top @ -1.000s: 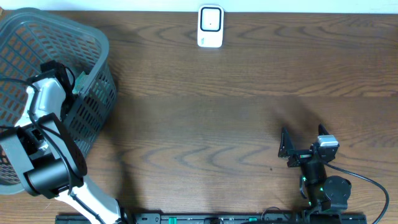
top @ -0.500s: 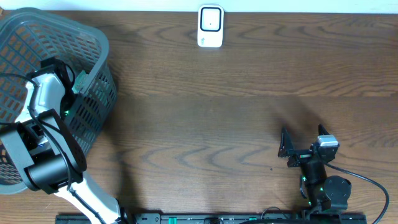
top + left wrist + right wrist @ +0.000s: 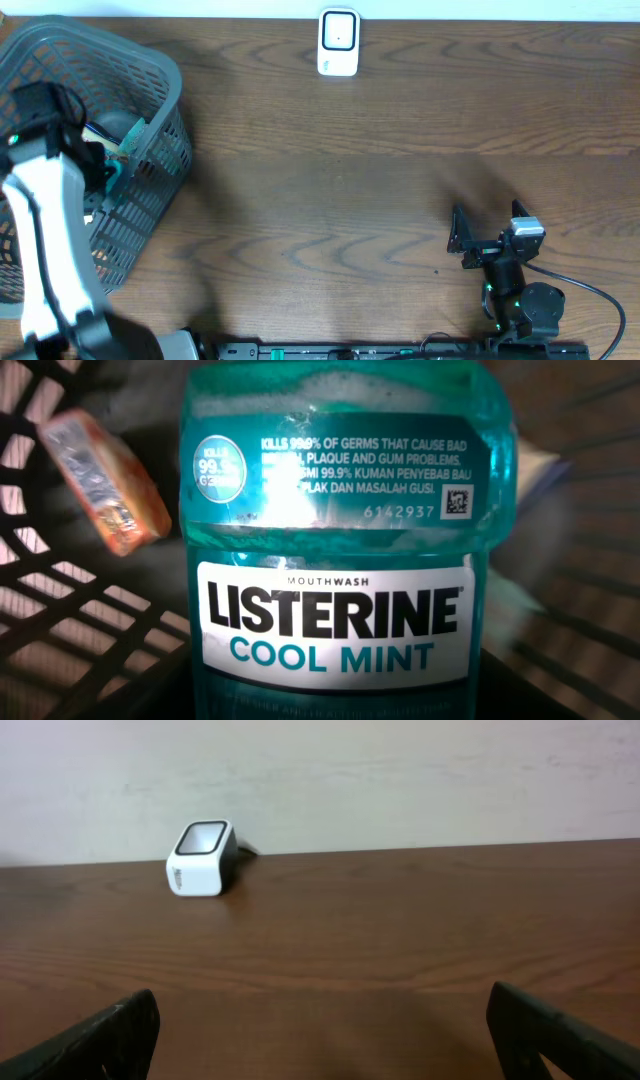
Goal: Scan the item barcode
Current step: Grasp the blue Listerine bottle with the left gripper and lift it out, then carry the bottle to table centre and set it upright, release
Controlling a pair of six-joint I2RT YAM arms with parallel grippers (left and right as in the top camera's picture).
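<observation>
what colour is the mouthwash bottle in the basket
Teal green mouthwash bottle, with a white label printed in black and teal. It shows best in the left wrist view.

Mouthwash bottle [image 3: 335, 560], left wrist view:
- White label [image 3: 335, 622]: "MOUTHWASH" in small capitals, "LISTERINE" in large black letters, "COOL MINT" in teal beneath.
- Teal band [image 3: 340, 475] above it: "KILLS 99.9% OF GERMS THAT CAUSE BAD …, PLAQUE AND GUM PROBLEMS." Second language below, partly lost to glare: "… 99.9% KUMAN PENYEBAB BAU … PLAK DAN MASALAH GUSI." Number "6142937" at lower right.
- Round badge [image 3: 220, 464]: "KILLS 99.9%", remainder washed out.
- Square code [image 3: 456, 502]: small matrix pattern beside the number.

Orange packet [image 3: 105, 482]: print illegible.

Scanner [image 3: 200, 858]: side marking too small to read.
</observation>
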